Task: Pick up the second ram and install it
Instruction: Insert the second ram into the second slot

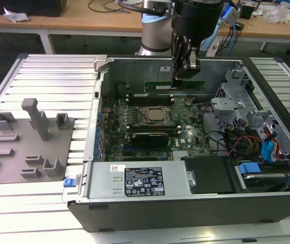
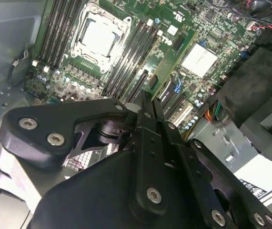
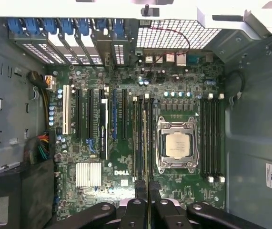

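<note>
Gripper (image 1: 188, 68) is clenched on the ram (image 1: 174, 86), jaws pulled in tight with just the thin board pinched between them. In the exterior view the stick hangs edge-down from the fingers, inside the open case (image 1: 134, 65), above the far side of the motherboard (image 1: 185, 134). In the first wrist view the ram (image 3: 145, 143) runs straight out from the fingertips (image 3: 135, 187), lined up over the slots (image 3: 139, 138) just beside the CPU socket (image 3: 176, 145). Can't tell if it's touching a slot.
</note>
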Tool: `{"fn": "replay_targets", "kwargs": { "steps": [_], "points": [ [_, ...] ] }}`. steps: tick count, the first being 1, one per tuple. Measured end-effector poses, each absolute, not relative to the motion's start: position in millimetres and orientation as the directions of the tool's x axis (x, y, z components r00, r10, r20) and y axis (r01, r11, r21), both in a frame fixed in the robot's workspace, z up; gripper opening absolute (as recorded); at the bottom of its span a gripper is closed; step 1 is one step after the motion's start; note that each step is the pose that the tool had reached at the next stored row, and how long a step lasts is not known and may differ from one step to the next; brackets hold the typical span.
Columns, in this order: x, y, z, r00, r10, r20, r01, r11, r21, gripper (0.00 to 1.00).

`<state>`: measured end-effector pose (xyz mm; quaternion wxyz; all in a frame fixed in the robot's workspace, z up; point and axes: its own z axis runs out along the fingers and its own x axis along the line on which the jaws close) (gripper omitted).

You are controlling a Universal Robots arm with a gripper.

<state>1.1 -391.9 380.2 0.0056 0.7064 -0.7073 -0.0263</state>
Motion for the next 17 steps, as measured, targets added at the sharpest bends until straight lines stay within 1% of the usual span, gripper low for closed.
{"fn": "replay_targets", "kwargs": {
  "steps": [17],
  "points": [
    [1.2, -391.9, 365.1, -0.002, -1.000, -0.029, -0.999, 0.001, 0.045, 0.13]
  ]
}}
